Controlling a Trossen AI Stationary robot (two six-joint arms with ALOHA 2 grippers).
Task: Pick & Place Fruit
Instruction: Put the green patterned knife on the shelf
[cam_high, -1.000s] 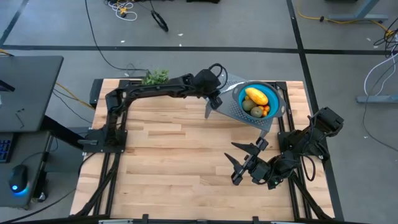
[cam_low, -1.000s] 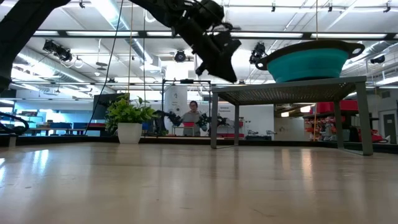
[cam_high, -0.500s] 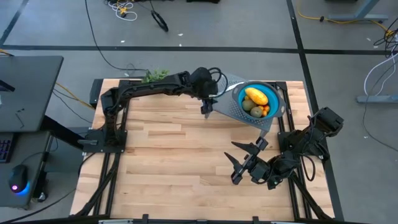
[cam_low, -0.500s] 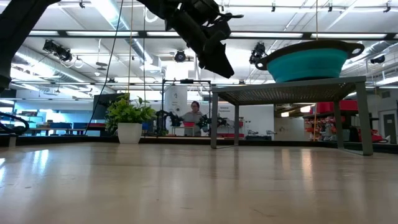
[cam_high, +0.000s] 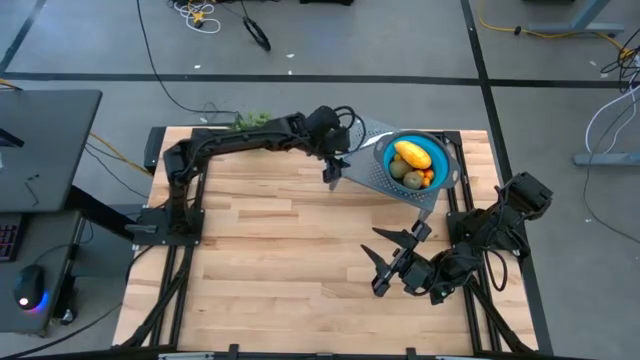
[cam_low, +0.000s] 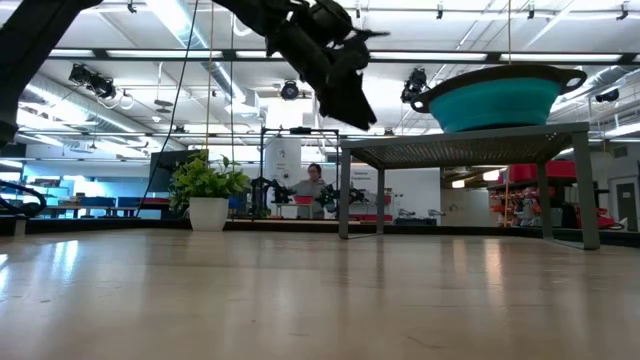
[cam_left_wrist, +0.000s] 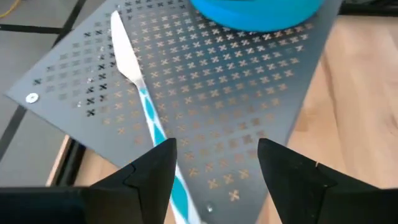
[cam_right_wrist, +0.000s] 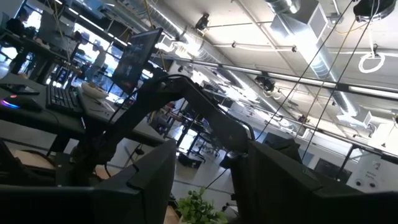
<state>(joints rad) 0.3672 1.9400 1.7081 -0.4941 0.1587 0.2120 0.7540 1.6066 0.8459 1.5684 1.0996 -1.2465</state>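
Note:
The fruit lies in a blue bowl (cam_high: 440, 152) at the far right: a yellow oblong one (cam_high: 412, 154), two olive-brown ovals (cam_high: 398, 168), and tiny orange-red ones (cam_high: 428, 177). The bowl stands on a perforated grey metal stand (cam_high: 365, 175). My left gripper (cam_left_wrist: 214, 171) hovers open over the stand's near-left corner, holding nothing. A slim knife (cam_left_wrist: 138, 93) with a white blade and blue handle lies flat on the stand, its handle end running beneath one finger (cam_left_wrist: 155, 171). My right gripper (cam_high: 385, 262) waits open above the table's near right part.
A leafy green sprig (cam_high: 250, 122) in a white pot (cam_low: 208, 212) stands at the table's far edge, left of the stand. The stand (cam_low: 470, 150) rests on thin legs above the table. Bare wooden boards (cam_high: 280, 240) stretch across the middle and left.
My left gripper has opened and shifted slightly toward the table's near side, and its wrist has rolled. The bowl, the fruit and my right arm have kept still.

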